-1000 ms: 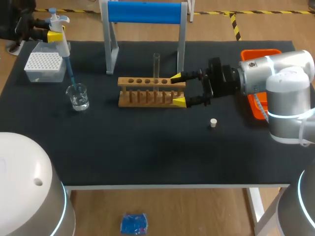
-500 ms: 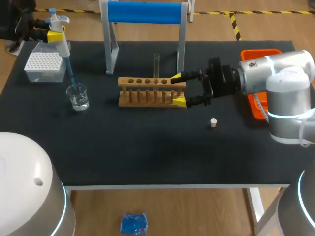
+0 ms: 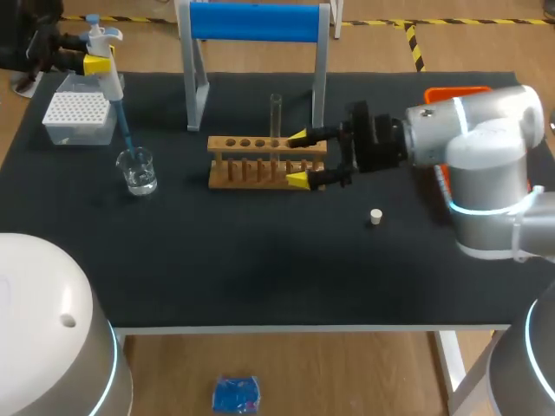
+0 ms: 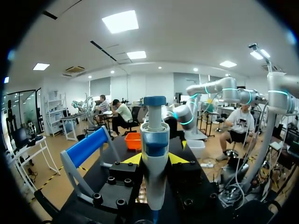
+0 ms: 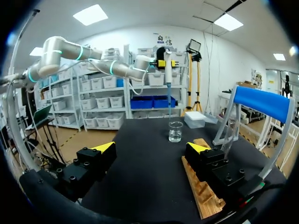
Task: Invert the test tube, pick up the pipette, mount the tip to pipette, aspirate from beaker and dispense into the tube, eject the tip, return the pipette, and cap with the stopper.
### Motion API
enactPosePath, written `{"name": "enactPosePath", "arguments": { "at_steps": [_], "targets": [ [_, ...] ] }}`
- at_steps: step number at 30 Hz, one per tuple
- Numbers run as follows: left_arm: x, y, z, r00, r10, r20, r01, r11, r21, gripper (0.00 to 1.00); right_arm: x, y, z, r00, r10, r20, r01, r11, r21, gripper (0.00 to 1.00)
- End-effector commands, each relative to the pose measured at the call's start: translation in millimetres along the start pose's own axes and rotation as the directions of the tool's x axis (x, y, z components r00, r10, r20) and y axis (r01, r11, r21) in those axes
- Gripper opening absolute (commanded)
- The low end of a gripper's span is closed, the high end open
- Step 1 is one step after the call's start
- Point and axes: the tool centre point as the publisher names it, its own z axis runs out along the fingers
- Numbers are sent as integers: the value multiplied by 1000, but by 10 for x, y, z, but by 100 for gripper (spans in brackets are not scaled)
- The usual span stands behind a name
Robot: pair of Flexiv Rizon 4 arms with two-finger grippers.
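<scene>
- The right pincer (image 3: 297,159) is spread wide, and nothing lies between its two yellow tips. The near finger is clear of the wooden rack. Whether the far finger touches the wood cannot be told.
- The test tube (image 3: 276,117) stands upright in a hole of the rack, just beside the far finger.
- The left pincer (image 4: 154,161) is clamped on the pipette (image 4: 155,140), well to the left of the rack and further back.
- The pipette hangs nearly upright, with its blue tip lowered into the beaker (image 3: 137,171). The beaker stands on the worktop (image 3: 260,269) to the left of the rack.
- The white tip box (image 3: 80,117) sits behind the beaker, further left of the rack.
- The stopper (image 3: 375,217) lies on the worktop, to the right of the rack and nearer the front edge.
- A blue-topped frame (image 3: 256,22) stands just behind the rack.
- An orange tray (image 3: 455,91) shows to the right of the rack, partly hidden by the right arm.
</scene>
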Motion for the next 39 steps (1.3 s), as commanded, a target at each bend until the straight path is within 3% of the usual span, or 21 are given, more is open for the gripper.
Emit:
{"name": "enactPosePath", "arguments": {
  "at_steps": [1,8,18,26,39],
  "targets": [
    [12,-2,3,1000,2,4,-2,1000,0,0,-47,50,529,996,26,85,-32,997,76,100],
    [12,-2,3,1000,2,4,-2,1000,0,0,-26,93,1057,989,-30,148,4,986,168,100],
    [12,-2,3,1000,2,4,-2,1000,0,0,-49,41,1585,991,-19,135,-8,980,200,100],
    [12,-2,3,1000,2,4,-2,1000,0,0,-103,-73,1779,989,-2,147,-30,975,219,100],
    [12,-2,3,1000,2,4,-2,1000,0,0,-143,-261,1918,987,-65,146,30,973,230,100]
  ]
}}
